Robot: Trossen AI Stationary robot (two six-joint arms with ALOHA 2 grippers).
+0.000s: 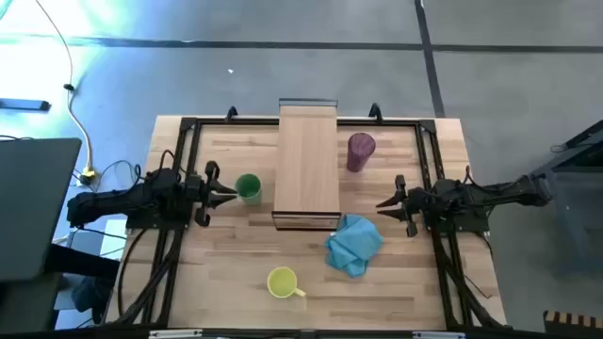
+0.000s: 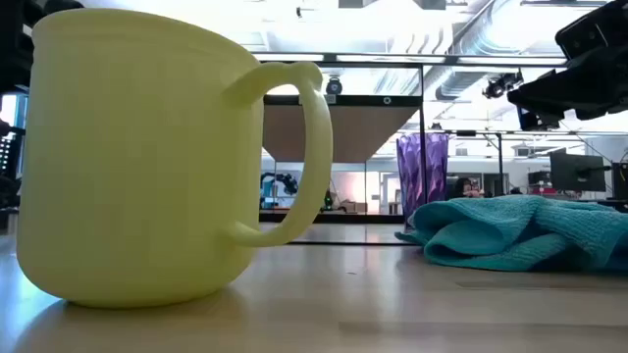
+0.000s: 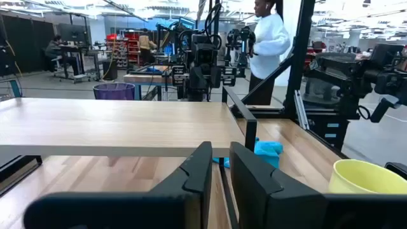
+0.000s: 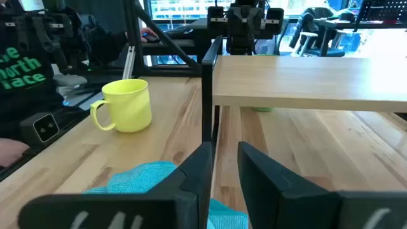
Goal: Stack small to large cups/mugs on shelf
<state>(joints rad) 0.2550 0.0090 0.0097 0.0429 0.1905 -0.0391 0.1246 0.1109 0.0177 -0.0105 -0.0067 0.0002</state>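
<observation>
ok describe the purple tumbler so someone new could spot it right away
Start at the raised light-wood shelf in the middle of the table. On the side nearer the right arm, close by its far end, stands the purple tumbler. It is the only translucent purple vessel, taller than the green cup and handleless, unlike the yellow mug.

arms: two, dark black, jointed, cables along the links
left gripper point(image 1: 226, 195): black, two tapered pointed fingers
right gripper point(image 1: 384, 204): same black tapered fingers
fingers point(image 3: 194, 175): matte, angular, flat inner faces

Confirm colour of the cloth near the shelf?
Teal-blue cloth; shows best in the high view.
</observation>
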